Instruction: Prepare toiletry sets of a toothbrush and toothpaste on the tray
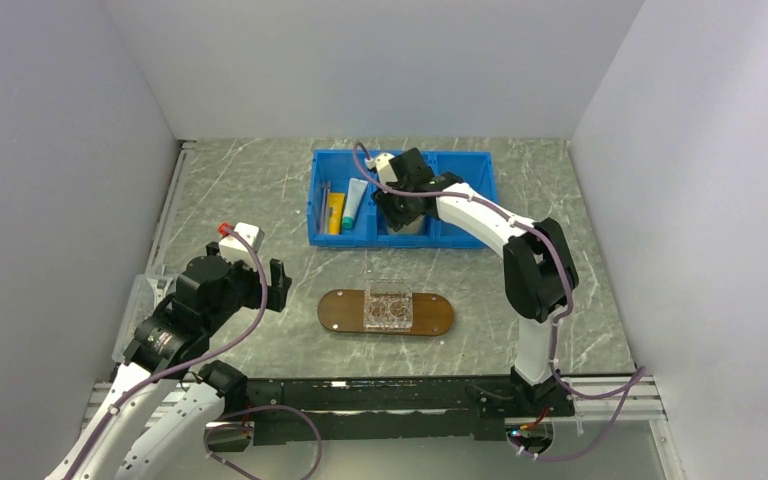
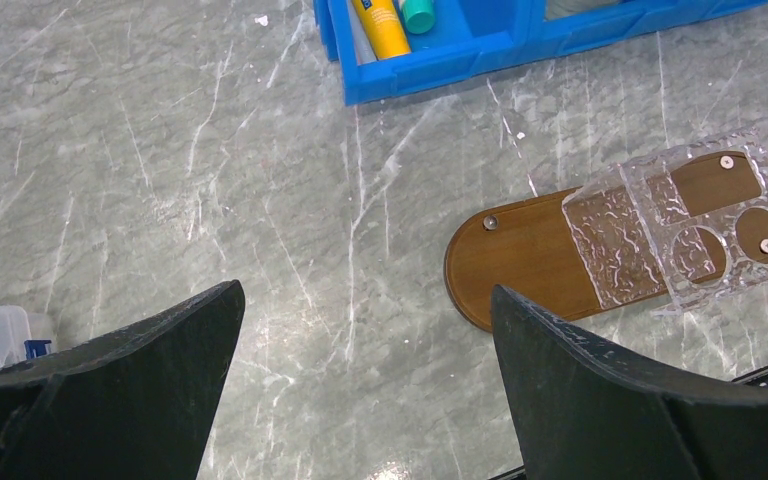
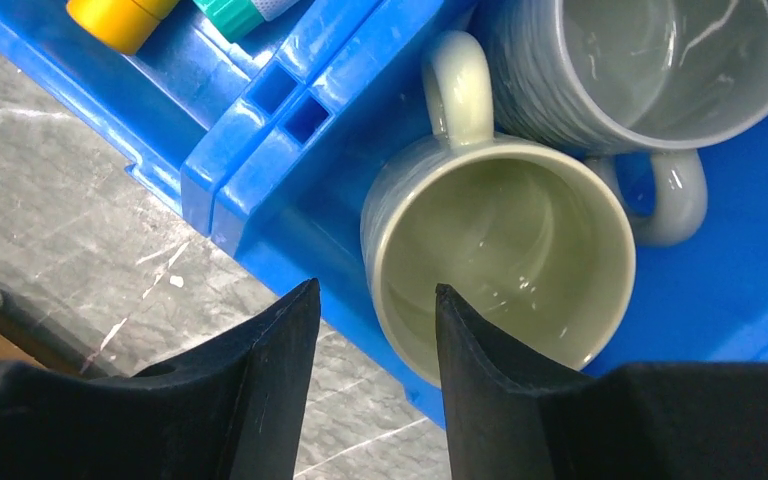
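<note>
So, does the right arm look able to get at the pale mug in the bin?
Probably yes: the right gripper hangs open just over the pale mug, its rim lined up between the fingers. Nothing covers it, though the grey mug sits close beside it.

The left arm is sitting folded low at the near left, its wrist angling forward and down. The left gripper is hanging with its two dark fingers spread wide apart, gripping nothing. Over on the other side, the right arm is rising from its base, bending sharply at the elbow and stretching its white forearm far out and to the left. The right gripper is pointing downward, its fingers parted by a much narrower gap.
</note>
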Controlling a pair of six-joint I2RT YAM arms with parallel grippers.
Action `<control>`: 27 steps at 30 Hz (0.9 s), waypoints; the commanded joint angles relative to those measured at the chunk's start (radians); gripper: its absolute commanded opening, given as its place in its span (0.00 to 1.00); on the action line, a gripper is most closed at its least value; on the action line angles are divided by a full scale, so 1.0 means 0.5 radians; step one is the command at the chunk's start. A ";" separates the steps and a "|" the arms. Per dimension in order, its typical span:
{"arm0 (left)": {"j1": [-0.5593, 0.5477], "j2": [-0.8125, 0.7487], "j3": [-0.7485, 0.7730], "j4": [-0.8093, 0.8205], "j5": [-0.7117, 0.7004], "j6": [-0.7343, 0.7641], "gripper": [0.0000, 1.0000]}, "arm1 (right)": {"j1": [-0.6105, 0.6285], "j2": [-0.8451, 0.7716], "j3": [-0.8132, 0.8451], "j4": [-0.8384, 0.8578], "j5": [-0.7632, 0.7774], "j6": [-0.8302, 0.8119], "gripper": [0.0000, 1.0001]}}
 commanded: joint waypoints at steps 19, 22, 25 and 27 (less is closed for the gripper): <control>-0.008 -0.007 0.015 0.062 0.022 -0.005 0.99 | -0.016 0.212 0.219 -0.003 -0.022 -0.070 0.35; -0.008 -0.009 0.015 0.063 0.020 -0.004 0.99 | -0.015 0.218 0.216 -0.001 -0.017 -0.073 0.31; -0.006 -0.011 0.015 0.060 0.020 -0.004 0.99 | -0.015 0.228 0.220 -0.011 -0.005 -0.073 0.27; -0.008 -0.010 0.015 0.058 0.018 -0.003 0.99 | -0.015 0.233 0.226 -0.019 -0.003 -0.073 0.24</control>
